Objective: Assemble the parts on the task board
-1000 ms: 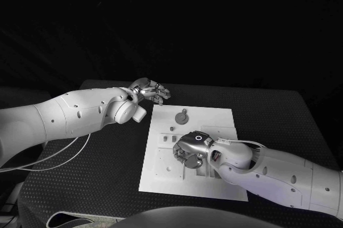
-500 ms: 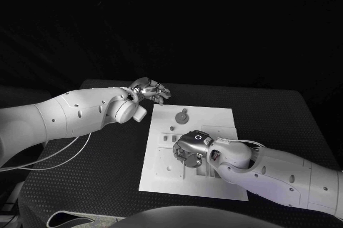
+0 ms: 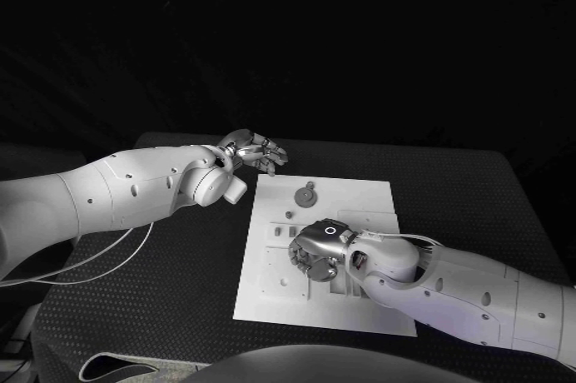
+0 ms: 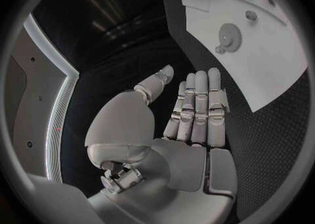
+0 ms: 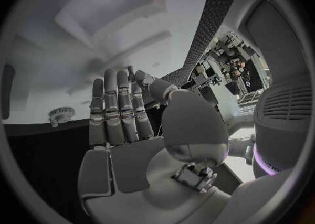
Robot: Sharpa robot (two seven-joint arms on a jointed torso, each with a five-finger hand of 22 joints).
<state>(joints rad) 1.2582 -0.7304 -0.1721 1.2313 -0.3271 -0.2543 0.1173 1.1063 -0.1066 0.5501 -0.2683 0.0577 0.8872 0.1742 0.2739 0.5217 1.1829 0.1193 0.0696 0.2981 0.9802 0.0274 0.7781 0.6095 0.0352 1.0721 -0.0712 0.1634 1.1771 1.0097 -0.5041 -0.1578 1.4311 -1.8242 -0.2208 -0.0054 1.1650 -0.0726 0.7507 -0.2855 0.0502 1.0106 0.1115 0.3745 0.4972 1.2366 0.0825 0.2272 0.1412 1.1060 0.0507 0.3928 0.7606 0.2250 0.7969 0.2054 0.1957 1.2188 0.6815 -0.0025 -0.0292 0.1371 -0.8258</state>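
The white task board [image 3: 367, 201] lies in the middle of the black table. A round grey gear [image 3: 307, 197] sits on its far half, also seen in the wrist views as the gear [image 4: 230, 38] and the gear [image 5: 60, 114]. Small grey parts [image 3: 280, 231] lie near the board's left edge. My right hand [image 3: 317, 255] hangs low over the board's middle, fingers bent towards the thumb [image 5: 118, 108], a small grey part pinched between them. My left hand [image 3: 253, 152] hovers off the board's far left corner, fingers stretched out flat [image 4: 197, 108] and empty.
The black table [image 3: 168, 266] extends to the left and right of the board. Slots and small fittings [image 3: 342, 288] lie on the board's near half, partly hidden under my right forearm. A loose white cable [image 3: 114, 258] trails over the table's left side.
My right hand and forearm have barely moved over the board. The left hand has not moved.
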